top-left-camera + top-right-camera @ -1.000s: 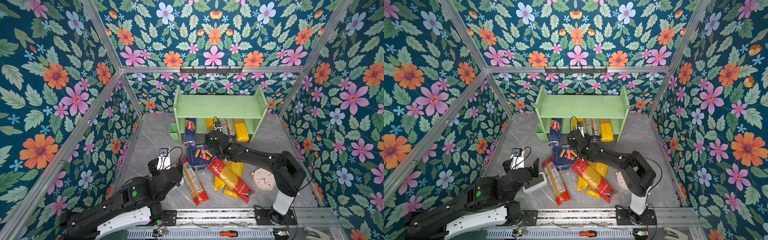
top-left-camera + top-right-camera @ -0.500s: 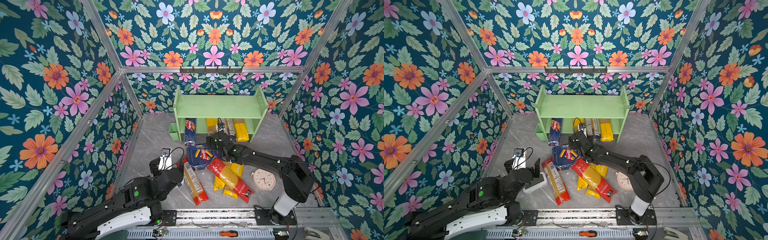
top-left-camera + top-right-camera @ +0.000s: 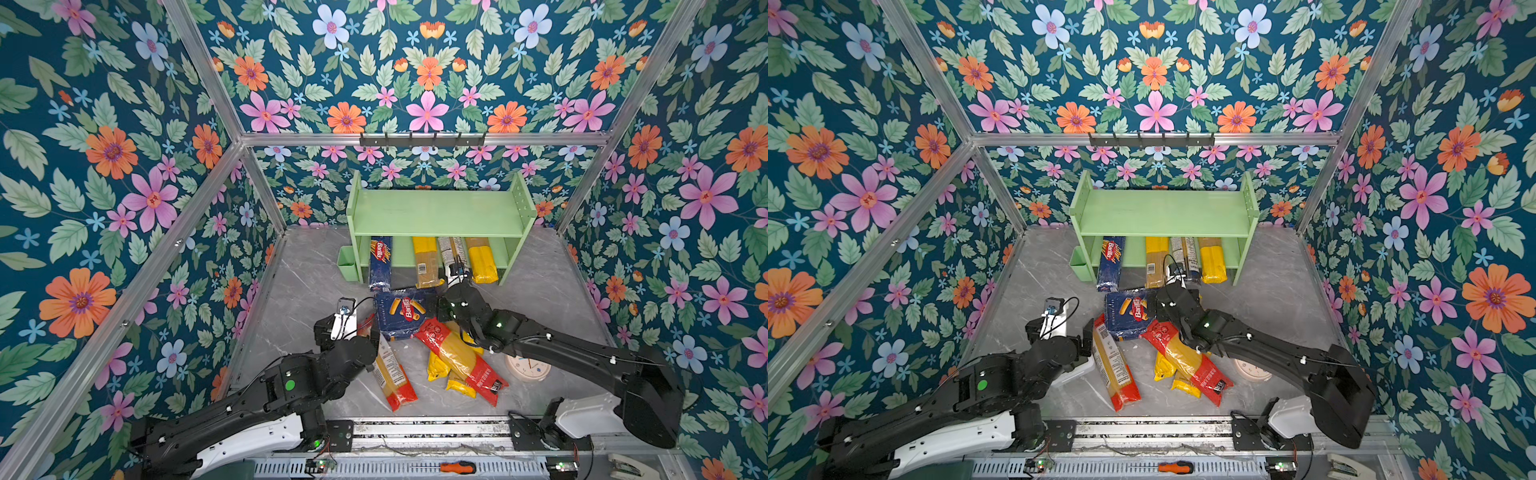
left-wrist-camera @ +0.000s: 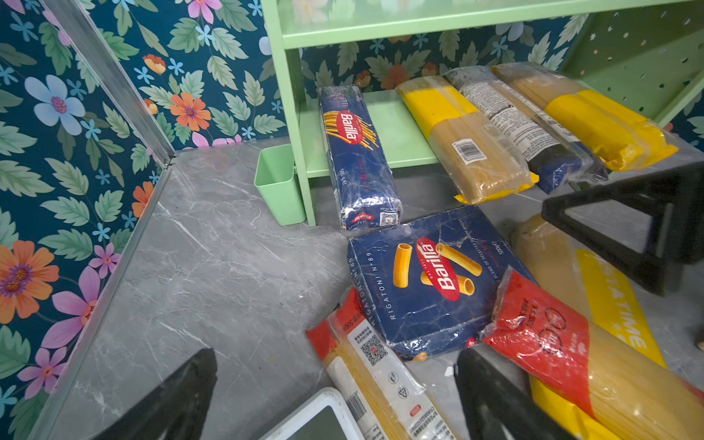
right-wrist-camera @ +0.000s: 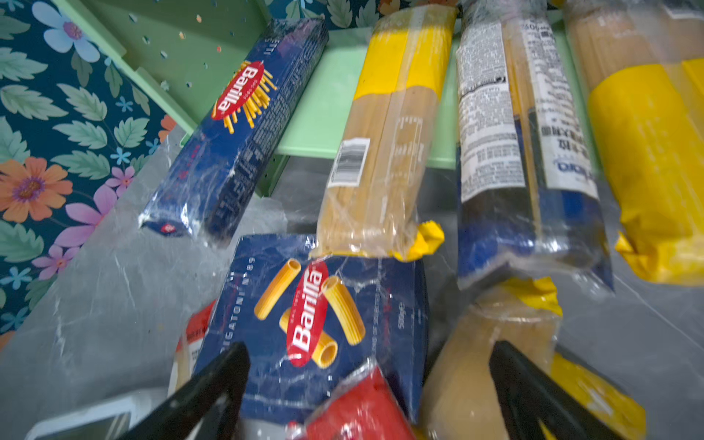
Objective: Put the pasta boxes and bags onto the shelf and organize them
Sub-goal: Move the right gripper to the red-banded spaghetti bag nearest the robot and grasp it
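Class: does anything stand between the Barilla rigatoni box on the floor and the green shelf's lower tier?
Yes. The Barilla spaghetti pack and a yellow-banded bag jut past the front of the lower tier, ending at the far side of the rigatoni box. A red-ended bag lies across its near corner.

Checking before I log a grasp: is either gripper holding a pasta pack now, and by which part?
Nothing is held: the left gripper and the right gripper both stand open, gripping no pack.

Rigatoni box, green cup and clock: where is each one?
Rigatoni box (image 4: 438,274): left wrist view, on its red logo.
Green cup (image 4: 281,192): left wrist view, on its front wall.
Clock (image 3: 530,368): in a top view, on its pale face.
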`<action>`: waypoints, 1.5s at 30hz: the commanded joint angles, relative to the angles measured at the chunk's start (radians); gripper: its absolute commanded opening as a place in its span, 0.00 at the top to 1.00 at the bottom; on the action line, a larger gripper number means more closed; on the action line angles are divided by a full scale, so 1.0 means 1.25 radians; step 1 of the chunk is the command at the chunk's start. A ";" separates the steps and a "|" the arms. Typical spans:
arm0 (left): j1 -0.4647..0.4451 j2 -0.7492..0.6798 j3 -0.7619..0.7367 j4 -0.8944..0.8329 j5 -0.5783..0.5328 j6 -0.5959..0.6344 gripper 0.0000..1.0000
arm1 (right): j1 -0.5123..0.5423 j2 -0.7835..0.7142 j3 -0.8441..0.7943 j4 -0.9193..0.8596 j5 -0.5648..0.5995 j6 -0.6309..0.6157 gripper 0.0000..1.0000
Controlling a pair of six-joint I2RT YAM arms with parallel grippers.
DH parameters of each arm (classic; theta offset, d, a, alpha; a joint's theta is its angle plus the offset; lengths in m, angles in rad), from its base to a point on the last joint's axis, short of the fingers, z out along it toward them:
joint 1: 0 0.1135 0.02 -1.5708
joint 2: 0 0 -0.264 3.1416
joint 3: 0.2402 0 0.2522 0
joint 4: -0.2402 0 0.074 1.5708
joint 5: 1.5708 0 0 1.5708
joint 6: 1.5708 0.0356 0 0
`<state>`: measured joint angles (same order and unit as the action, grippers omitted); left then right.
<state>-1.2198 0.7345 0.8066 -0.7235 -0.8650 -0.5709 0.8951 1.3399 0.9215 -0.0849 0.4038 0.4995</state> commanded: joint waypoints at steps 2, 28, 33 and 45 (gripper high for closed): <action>0.001 0.035 0.005 0.062 0.017 0.004 0.00 | 0.042 -0.069 -0.046 -0.064 0.019 0.018 0.01; 0.001 -0.032 0.021 -0.069 0.020 -0.153 0.00 | 0.504 -0.047 -0.211 0.078 0.228 0.121 0.01; 0.001 -0.084 0.024 -0.091 0.014 -0.164 0.00 | 0.541 0.105 -0.149 0.161 0.223 0.088 0.01; 0.001 -0.143 0.034 -0.155 -0.005 -0.178 0.00 | 0.552 0.350 -0.060 0.273 0.204 0.076 0.01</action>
<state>-1.2186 0.5640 0.8494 -0.8906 -0.8486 -0.7784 1.5829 1.7550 0.8352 0.1875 0.6491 0.6010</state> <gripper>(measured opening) 0.997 0.993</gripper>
